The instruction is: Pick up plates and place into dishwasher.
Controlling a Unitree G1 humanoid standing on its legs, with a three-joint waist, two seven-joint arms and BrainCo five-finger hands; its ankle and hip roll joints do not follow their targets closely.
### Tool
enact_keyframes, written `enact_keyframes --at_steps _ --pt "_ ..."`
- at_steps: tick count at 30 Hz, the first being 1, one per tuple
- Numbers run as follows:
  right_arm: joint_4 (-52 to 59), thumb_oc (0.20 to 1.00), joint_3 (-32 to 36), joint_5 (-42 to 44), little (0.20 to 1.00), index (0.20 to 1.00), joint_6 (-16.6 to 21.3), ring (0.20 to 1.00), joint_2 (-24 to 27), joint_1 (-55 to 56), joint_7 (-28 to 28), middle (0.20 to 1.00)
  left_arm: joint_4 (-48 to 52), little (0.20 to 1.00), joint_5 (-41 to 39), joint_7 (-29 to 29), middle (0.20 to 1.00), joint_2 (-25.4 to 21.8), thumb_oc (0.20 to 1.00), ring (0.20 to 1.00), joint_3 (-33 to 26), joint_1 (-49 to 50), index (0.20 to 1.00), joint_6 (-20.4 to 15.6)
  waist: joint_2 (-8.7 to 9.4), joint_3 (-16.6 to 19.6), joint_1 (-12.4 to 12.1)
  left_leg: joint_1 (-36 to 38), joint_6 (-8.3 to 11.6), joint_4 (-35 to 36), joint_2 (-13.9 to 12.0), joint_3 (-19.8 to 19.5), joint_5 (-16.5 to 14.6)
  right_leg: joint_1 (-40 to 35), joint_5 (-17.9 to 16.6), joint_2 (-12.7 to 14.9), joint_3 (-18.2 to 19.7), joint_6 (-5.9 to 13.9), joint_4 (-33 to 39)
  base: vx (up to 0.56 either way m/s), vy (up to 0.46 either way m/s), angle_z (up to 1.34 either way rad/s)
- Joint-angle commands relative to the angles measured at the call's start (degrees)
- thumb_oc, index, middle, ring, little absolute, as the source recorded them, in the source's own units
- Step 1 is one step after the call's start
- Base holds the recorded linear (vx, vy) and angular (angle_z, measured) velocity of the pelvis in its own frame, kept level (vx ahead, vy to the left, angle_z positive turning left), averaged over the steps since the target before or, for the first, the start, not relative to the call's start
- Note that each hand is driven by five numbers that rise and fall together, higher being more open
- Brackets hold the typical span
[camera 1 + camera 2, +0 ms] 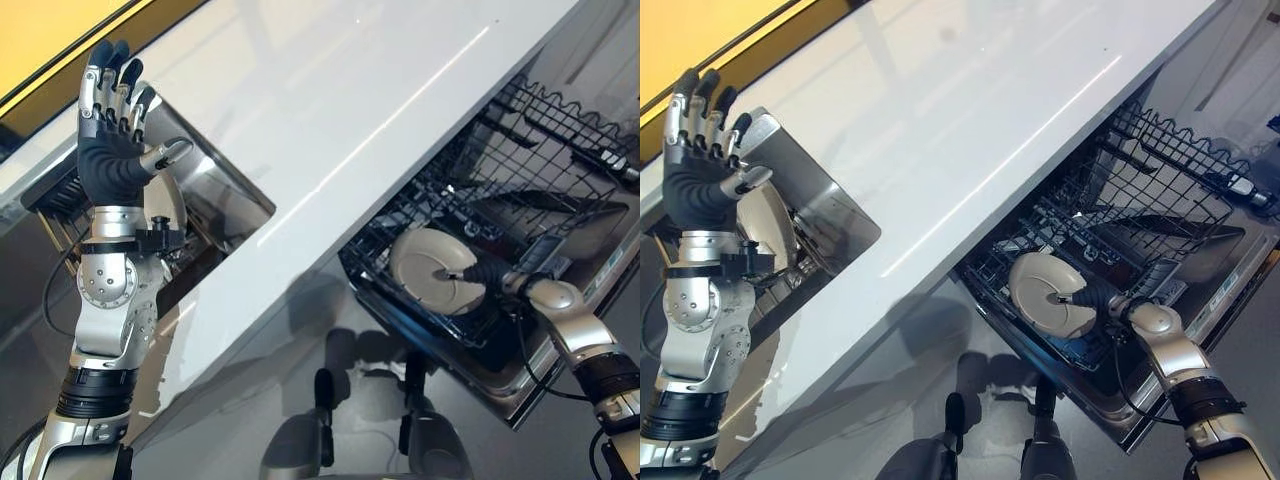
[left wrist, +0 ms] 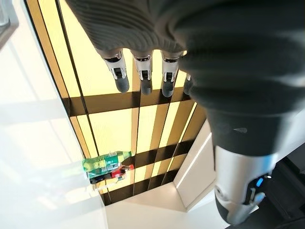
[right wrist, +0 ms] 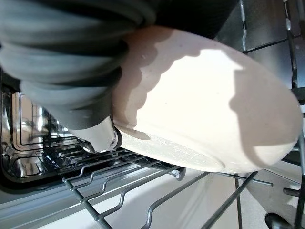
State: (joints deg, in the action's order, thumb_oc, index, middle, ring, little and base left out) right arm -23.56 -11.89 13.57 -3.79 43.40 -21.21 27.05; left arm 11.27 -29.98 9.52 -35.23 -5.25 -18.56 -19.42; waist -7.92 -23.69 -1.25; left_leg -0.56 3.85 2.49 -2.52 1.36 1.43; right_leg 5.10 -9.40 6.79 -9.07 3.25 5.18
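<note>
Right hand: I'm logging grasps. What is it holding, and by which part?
The right hand holds a cream plate over the dishwasher rack, thumb across its face, pinched near the rim.

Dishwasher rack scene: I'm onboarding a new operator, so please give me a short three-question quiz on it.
1. True or false: the right hand grips the cream plate inside the dishwasher rack.
2. How is the left hand posed?
A. curled on a cup
B. raised with fingers straight, holding nothing
C. pressing on the counter
3. Fill in: a second plate stands in the ____.

Key: 1 true; 2 B; 3 sink.
</note>
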Motion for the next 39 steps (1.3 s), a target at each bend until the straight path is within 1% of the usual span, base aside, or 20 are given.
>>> enact_keyframes --at_steps 1,7,12,14,20,23,24,26,28,32,33,34,36,39 --pt "2.13 1.000 -4.10 0.23 1.000 1.000 0.36 1.000 -3.23 1.99 1.99 1.000 0.68 1.000 1.01 -0.21 1.000 -2.57 1.000 1.000 -0.75 -1.96 1.000 -2.37 3.90 1.50 -1.59 -2.67 0.55 0.09 1.80 -1.62 1.15 -1.83 7.41 4.30 -0.07 2.89 -5.89 0.00 -0.040 0.04" --pt "1.90 1.000 -1.71 1.36 1.000 1.000 1.41 1.000 -3.90 4.77 0.63 1.000 0.71 1.000 0.53 -2.57 1.000 -2.02 1.000 1.000 -1.76 -0.35 1.000 -2.30 4.62 3.37 -1.50 -0.66 0.85 0.66 1.25 -1.39 1.06 -3.79 7.55 3.83 -0.63 2.79 -5.40 0.01 -0.048 0.05" --pt "3.67 1.000 1.76 5.10 1.000 1.000 2.46 1.000 -4.31 7.12 -1.49 1.000 0.56 1.000 -0.07 -3.91 1.000 -2.07 1.000 1.000 -2.50 1.23 1.000 -2.36 5.02 5.25 -1.26 1.33 1.06 1.14 0.73 -1.24 0.79 -5.68 7.89 3.44 -0.96 2.75 -4.99 0.03 -0.043 0.01" --pt "5.31 1.000 4.67 5.44 1.000 1.000 3.77 1.000 -5.00 9.19 -3.31 1.000 0.57 1.000 -0.31 -5.29 1.000 -1.72 1.000 1.000 -3.46 2.66 1.000 -2.44 5.28 6.70 -1.04 2.43 1.11 1.49 0.46 -1.08 0.67 -6.68 8.10 3.25 -1.19 2.83 -4.78 0.05 -0.059 0.00" --pt "11.74 1.000 12.05 5.76 1.000 1.000 4.44 1.000 -5.62 14.06 -5.85 1.000 0.93 1.000 -1.19 -7.44 1.000 -1.56 1.000 1.000 -5.95 6.72 1.000 -2.91 5.64 9.88 -0.28 5.10 1.32 1.91 -0.57 -0.64 0.02 -9.10 9.01 2.41 -1.66 2.76 -4.54 0.03 -0.054 -0.01" --pt "14.21 1.000 14.95 4.79 1.000 1.000 4.77 1.000 -6.90 15.69 -6.82 1.000 0.82 1.000 -0.89 -8.54 1.000 -0.87 1.000 1.000 -7.41 8.79 1.000 -2.98 5.70 11.73 -0.01 6.30 1.40 2.21 -1.15 -0.32 -0.35 -10.18 9.57 1.97 -1.75 2.69 -4.42 0.02 -0.041 0.02" --pt "14.90 1.000 15.66 4.66 1.000 1.000 4.99 1.000 -7.28 16.08 -7.26 1.000 0.74 1.000 0.58 -8.36 1.000 -0.64 1.000 1.000 -7.71 9.33 1.000 -3.00 5.74 12.29 -0.02 6.68 1.45 2.32 -1.33 -0.26 -0.46 -10.62 9.79 1.80 -1.79 2.64 -4.33 0.00 -0.052 0.01" --pt "16.50 1.000 16.88 4.72 1.000 1.000 5.01 1.000 -8.01 16.57 -7.75 1.000 0.02 1.000 5.95 -6.73 1.000 -0.98 1.000 1.000 -8.22 10.46 1.000 -3.48 5.87 13.25 0.01 7.34 1.49 2.50 -1.72 -0.06 -0.63 -11.45 10.23 1.50 -1.88 2.52 -4.20 -0.03 -0.059 0.00" --pt "17.99 1.000 17.99 5.07 1.000 1.000 4.89 1.000 -8.21 17.23 -7.42 1.000 -0.50 1.000 4.77 -6.59 1.000 -1.52 1.000 1.000 -8.74 11.05 1.000 -2.63 6.12 13.97 0.07 7.73 1.49 2.51 -1.93 -0.08 -0.81 -12.08 10.50 1.21 -2.00 2.45 -4.00 -0.04 -0.058 0.00" --pt "19.78 1.000 19.20 4.04 1.000 1.000 5.53 1.000 -8.84 18.15 -6.46 1.000 -2.17 1.000 5.62 -5.88 1.000 -0.84 1.000 1.000 -9.73 12.94 1.000 -2.47 6.37 15.32 0.19 8.67 1.61 2.51 -2.59 -0.07 -1.13 -13.36 11.45 0.23 -1.97 1.98 -4.25 -0.05 -0.043 0.00" --pt "19.99 1.000 19.38 3.93 1.000 1.000 5.61 1.000 -8.92 18.05 -6.30 1.000 -2.52 1.000 7.23 -5.20 1.000 -0.68 1.000 1.000 -9.87 13.21 1.000 -2.60 6.37 15.46 0.20 8.56 1.65 2.51 -2.80 -0.07 -0.55 -13.29 11.26 0.00 -2.00 1.76 -4.53 -0.08 -0.037 -0.01" --pt "20.35 1.000 19.51 4.77 1.000 1.000 5.63 1.000 -8.66 17.81 -6.28 1.000 -3.86 1.000 10.57 -3.66 1.000 -1.38 1.000 1.000 -10.17 13.63 1.000 -3.08 6.33 15.84 0.18 8.83 1.82 2.51 -3.17 -0.13 -0.40 -13.59 11.76 -0.44 -1.96 1.50 -4.98 -0.08 -0.038 0.00" --pt "20.70 1.000 19.67 5.19 1.000 1.000 5.56 1.000 -8.62 17.58 -6.19 1.000 -5.00 1.000 20.03 0.13 1.000 -2.29 1.000 1.000 -10.52 13.94 1.000 -3.58 6.24 16.10 0.06 9.14 2.09 2.51 -3.56 -0.43 -0.16 -13.80 12.60 -0.95 -1.92 1.02 -5.96 -0.05 -0.032 0.00" --pt "20.88 1.000 19.92 7.35 1.000 1.000 5.00 1.000 -6.70 17.47 -6.13 1.000 -9.37 1.000 32.91 4.72 1.000 -6.72 1.000 1.000 -11.04 14.54 1.000 -4.36 6.23 16.06 -0.39 9.80 2.65 1.43 -3.75 -1.46 0.17 -13.85 13.59 -1.28 -1.76 0.16 -7.45 -0.02 -0.008 0.01"
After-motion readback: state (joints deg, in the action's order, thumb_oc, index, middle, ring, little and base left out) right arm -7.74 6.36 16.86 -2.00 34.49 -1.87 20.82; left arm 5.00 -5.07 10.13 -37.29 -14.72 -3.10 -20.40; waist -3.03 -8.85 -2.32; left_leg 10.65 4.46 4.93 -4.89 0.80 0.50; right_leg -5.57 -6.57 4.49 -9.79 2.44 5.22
